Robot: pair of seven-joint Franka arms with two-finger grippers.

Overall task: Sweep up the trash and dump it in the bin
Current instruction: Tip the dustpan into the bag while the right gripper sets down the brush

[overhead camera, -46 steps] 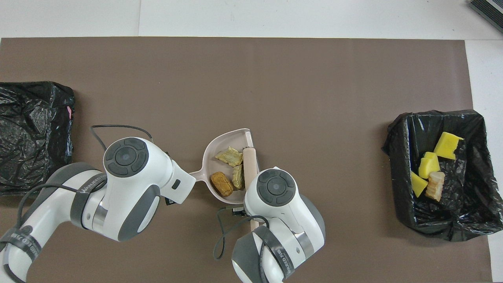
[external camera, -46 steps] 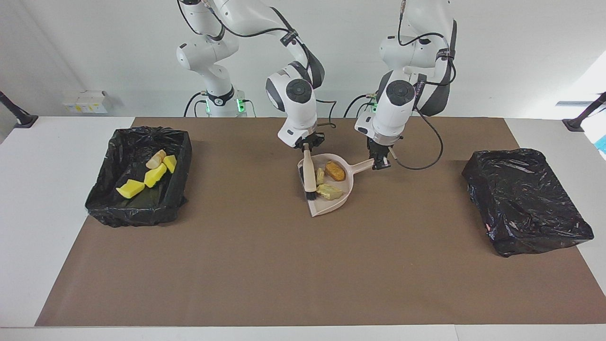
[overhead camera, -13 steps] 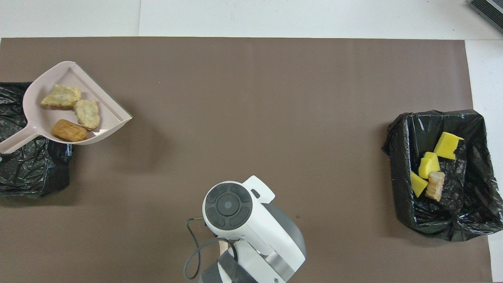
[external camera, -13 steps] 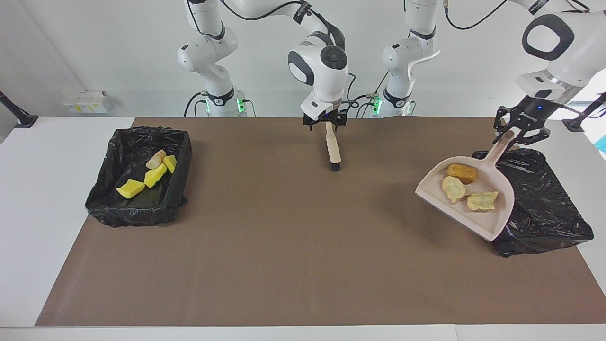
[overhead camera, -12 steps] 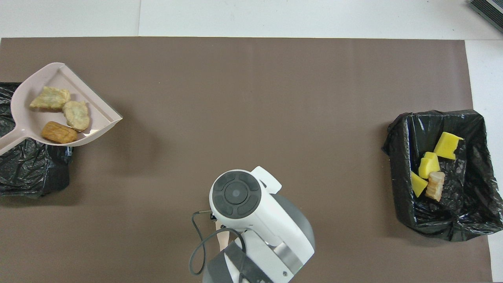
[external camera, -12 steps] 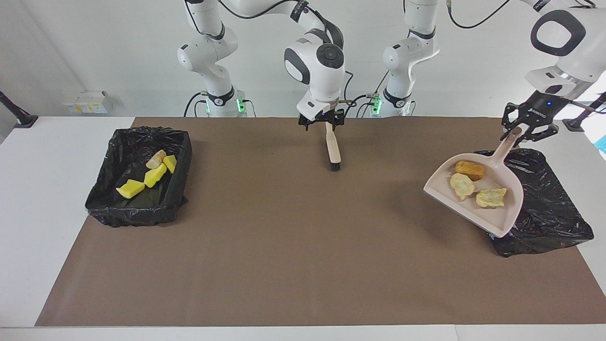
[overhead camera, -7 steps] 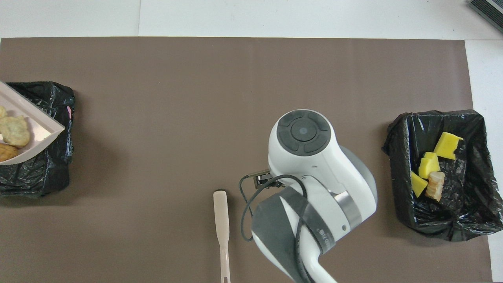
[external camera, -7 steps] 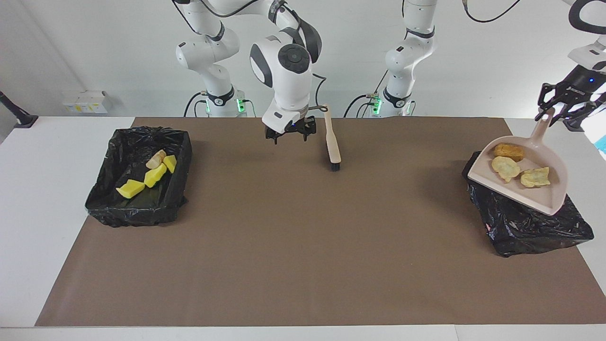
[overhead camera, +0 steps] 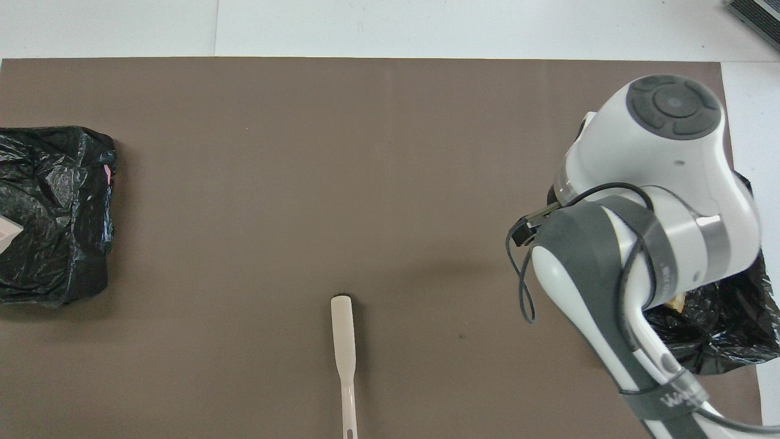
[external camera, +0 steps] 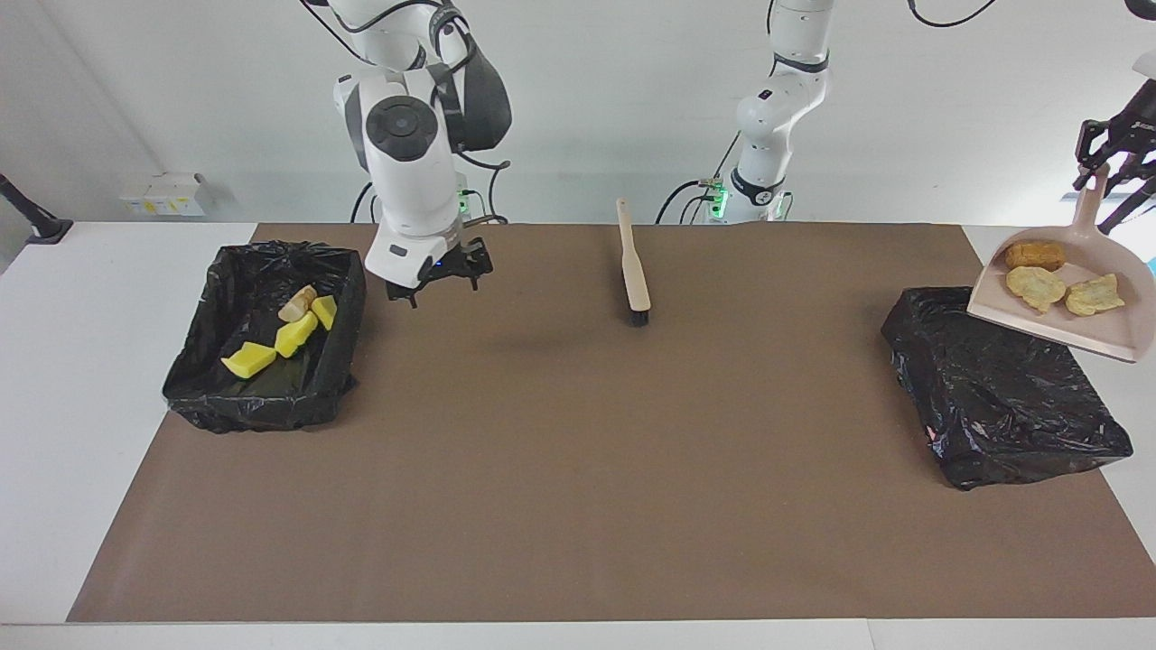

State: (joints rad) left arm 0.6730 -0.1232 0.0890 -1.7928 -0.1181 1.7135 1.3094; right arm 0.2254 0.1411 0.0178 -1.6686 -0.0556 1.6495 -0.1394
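Left gripper [external camera: 1113, 167] is gripping the dustpan [external camera: 1075, 302] handle; foam lumps [external camera: 1064, 280] are looking light, sliding easily. Right gripper [external camera: 440, 273] is hanging open.

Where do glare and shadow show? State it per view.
Facing view: highlights glint on the crumpled black bag toward the left arm's end; a soft shadow lies on the brown mat between the brush and the lined bin. Overhead view: the same bag glints; a faint shadow falls near the brush.
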